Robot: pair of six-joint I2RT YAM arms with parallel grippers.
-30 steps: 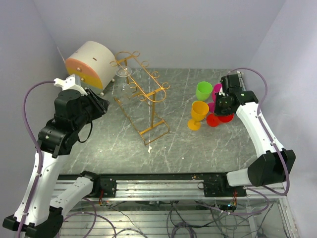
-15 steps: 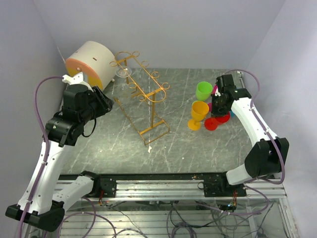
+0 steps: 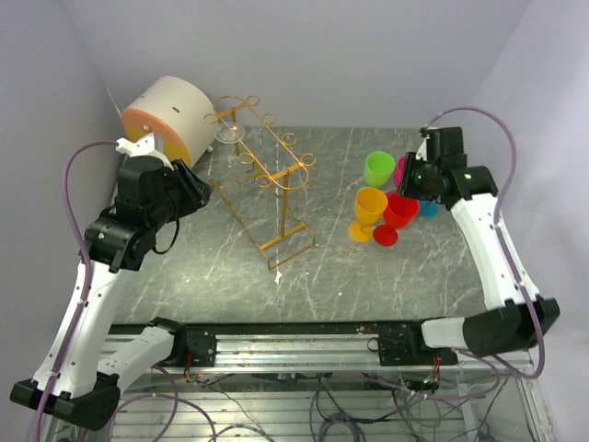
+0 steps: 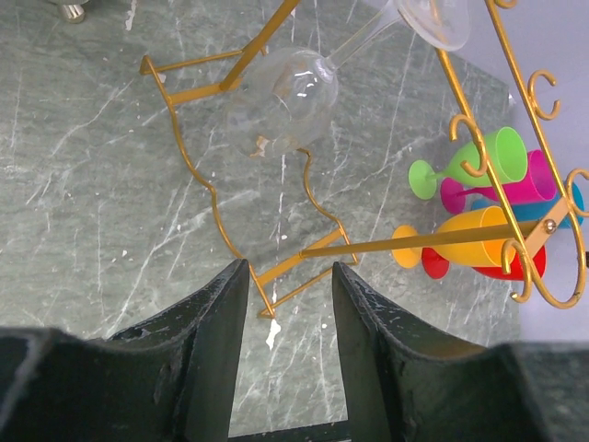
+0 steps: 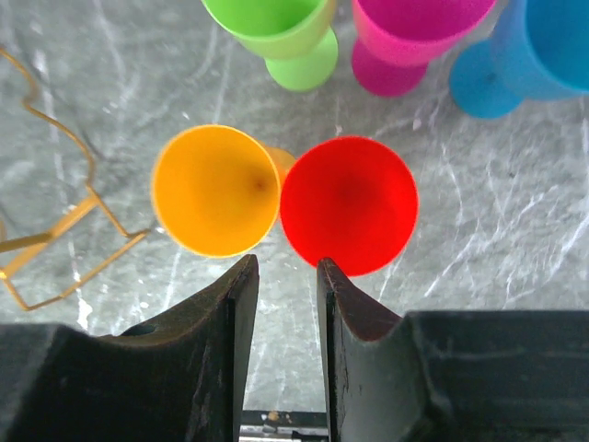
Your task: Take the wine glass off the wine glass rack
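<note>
Tabletop (image 3: 230, 267): grey-green marble, white veining.
Rack (image 4: 414, 242): gold wire.
Wine glass (image 4: 281, 101): clear, colourless.
Cups, all plain: green cup (image 5: 271, 23), magenta cup (image 5: 414, 23), blue cup (image 5: 543, 46), orange cup (image 5: 213, 189), red cup (image 5: 350, 204).
Box (image 3: 175, 106): white shell, orange face.
Left fingers (image 4: 207, 359): matt black.
Left arm (image 3: 78, 322): white links, black joints.

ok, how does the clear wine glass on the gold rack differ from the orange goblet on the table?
Look: the clear glass wine glass is see-through, while the orange stemmed goblet is opaque.
Pose: the wine glass hangs bowl-down, its foot caught in the rails of the thin gold wire rack. The orange goblet stands upright, mouth up, on the grey marbled table.
Shared: both are stemmed cups with a round foot.
</note>
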